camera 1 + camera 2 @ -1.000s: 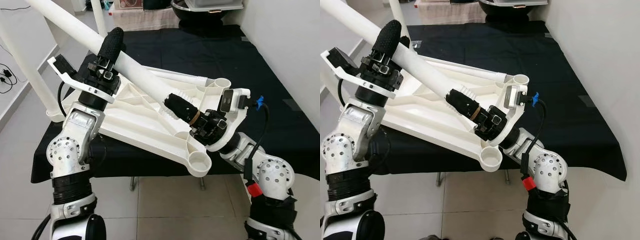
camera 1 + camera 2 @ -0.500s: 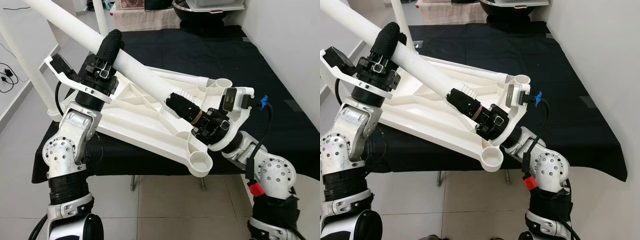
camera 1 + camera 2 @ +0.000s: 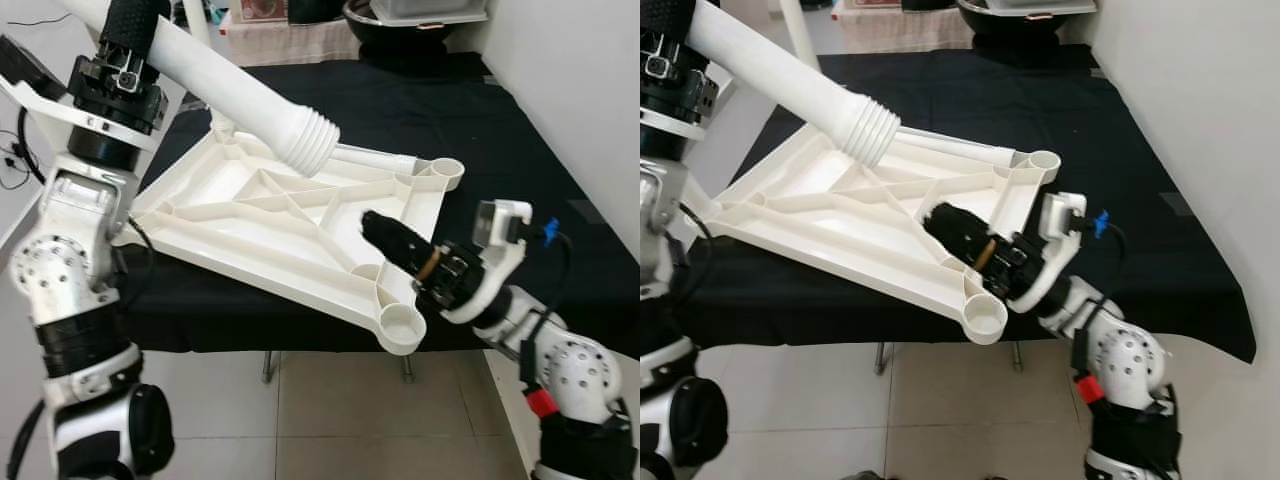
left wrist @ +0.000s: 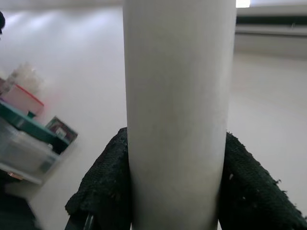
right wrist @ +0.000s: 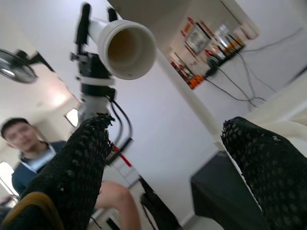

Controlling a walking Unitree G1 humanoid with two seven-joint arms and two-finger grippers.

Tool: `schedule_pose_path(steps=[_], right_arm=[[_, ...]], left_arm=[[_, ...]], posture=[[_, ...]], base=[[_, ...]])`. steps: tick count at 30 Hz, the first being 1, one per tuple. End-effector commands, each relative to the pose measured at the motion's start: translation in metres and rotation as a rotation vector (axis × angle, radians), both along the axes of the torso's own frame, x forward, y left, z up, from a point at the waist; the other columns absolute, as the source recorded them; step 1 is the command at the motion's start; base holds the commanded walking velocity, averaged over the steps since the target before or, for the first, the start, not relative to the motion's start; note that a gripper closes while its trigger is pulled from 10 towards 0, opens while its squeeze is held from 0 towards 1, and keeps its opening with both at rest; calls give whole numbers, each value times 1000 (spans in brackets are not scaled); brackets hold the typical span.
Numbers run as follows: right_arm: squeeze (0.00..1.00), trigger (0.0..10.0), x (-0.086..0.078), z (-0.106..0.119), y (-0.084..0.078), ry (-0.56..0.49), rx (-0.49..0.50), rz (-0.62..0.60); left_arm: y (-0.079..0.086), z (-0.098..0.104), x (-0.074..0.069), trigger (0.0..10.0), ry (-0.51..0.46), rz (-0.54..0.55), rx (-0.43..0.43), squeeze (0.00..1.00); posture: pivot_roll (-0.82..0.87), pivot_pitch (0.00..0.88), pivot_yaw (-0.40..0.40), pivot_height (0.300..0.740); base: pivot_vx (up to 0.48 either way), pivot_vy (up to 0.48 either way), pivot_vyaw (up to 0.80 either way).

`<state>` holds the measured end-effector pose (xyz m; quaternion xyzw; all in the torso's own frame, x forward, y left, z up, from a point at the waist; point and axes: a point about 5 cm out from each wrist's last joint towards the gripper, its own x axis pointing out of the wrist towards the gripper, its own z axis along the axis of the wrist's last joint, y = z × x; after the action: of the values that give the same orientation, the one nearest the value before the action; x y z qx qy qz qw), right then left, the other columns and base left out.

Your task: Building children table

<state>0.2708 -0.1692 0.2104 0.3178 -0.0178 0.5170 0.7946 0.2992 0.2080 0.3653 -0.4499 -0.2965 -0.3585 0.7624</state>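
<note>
The white tabletop (image 3: 260, 215) lies underside up on the black-covered table, its ribs and corner sockets showing. My left gripper (image 3: 130, 25) is raised at the upper left and shut on a white table leg (image 3: 250, 100). The leg slopes down to its ribbed end (image 3: 305, 145), which hangs in the air above the tabletop. My right gripper (image 3: 385, 232) is open and holds nothing. It hovers low over the tabletop, just behind the front corner socket (image 3: 402, 328). A second leg (image 3: 375, 157) lies along the far edge, by the far corner socket (image 3: 446, 172).
The black cloth (image 3: 450, 110) covers the table up to a white wall (image 3: 570, 80) on the right. A dark tub (image 3: 400, 25) stands at the back. A white upright pole (image 3: 800, 35) stands behind. A person (image 5: 26, 143) shows in the right wrist view. Tiled floor (image 3: 330, 420) lies in front.
The right gripper has let go of the leg's ribbed end and drawn back to the right. The left gripper has lifted the leg up and to the left, clear of the tabletop.
</note>
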Motion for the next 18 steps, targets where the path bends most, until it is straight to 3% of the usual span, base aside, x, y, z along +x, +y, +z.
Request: schedule_pose_path(steps=[1,2,3,4,5,7,8,9,10,12,13,15,16,17,18], right_arm=[[1000,10000,2,-6,-6,4,-38,-41],[1000,10000,7,-7,-17,2,-96,-121],[1000,10000,7,-7,-17,2,-96,-121],[1000,10000,12,-7,-26,-8,-137,-187],[1000,10000,12,-7,-26,-8,-137,-187],[1000,10000,19,2,-40,-55,-224,-279],[1000,10000,19,2,-40,-55,-224,-279],[1000,10000,18,18,-38,-118,-242,-263],[1000,10000,18,18,-38,-118,-242,-263],[1000,10000,11,42,-20,-226,-257,-163],[1000,10000,11,42,-20,-226,-257,-163],[1000,10000,3,51,0,-293,-275,-53],[1000,10000,3,51,0,-293,-275,-53],[918,10000,-2,51,11,-318,-290,12],[0,10000,-6,48,21,-331,-322,69]], left_arm=[[0,5,-2,0,-23,1,60,0],[-6,2,-3,0,-29,-5,189,0],[-6,2,-3,0,-29,-5,189,0],[-14,-4,-3,0,-26,-21,320,0],[-14,-4,-3,0,-26,-21,320,0],[-33,-26,-2,0,-32,-68,594,0],[-33,-26,-2,0,-32,-68,594,0],[-47,-39,-3,0,-59,-101,725,0],[-47,-39,-3,0,-59,-101,725,0],[-64,-56,-2,0,-107,-140,872,0],[-64,-56,-2,0,-107,-140,872,0],[-74,-70,2,0,-139,-147,958,0],[-74,-70,2,0,-139,-147,958,0],[-81,-79,4,0,-168,-135,1003,0],[-87,-85,6,39,-196,-110,1022,0]], posture=[[-54,104,49,740],[-57,102,51,740],[-57,102,51,740],[-57,102,52,740],[-57,102,52,740],[-60,105,61,740],[-60,105,61,740],[-62,106,65,740],[-62,106,65,740],[-64,106,70,740],[-64,106,70,740],[-65,110,70,740],[-65,110,70,740],[-65,109,70,740],[-62,111,68,740]], base=[[0,0,0],[0,0,0],[0,0,0],[0,0,0],[0,0,0],[0,0,0],[0,0,0],[0,0,0],[0,0,0],[0,0,0],[0,0,0],[0,0,0],[0,0,0],[0,0,0],[0,0,0]])
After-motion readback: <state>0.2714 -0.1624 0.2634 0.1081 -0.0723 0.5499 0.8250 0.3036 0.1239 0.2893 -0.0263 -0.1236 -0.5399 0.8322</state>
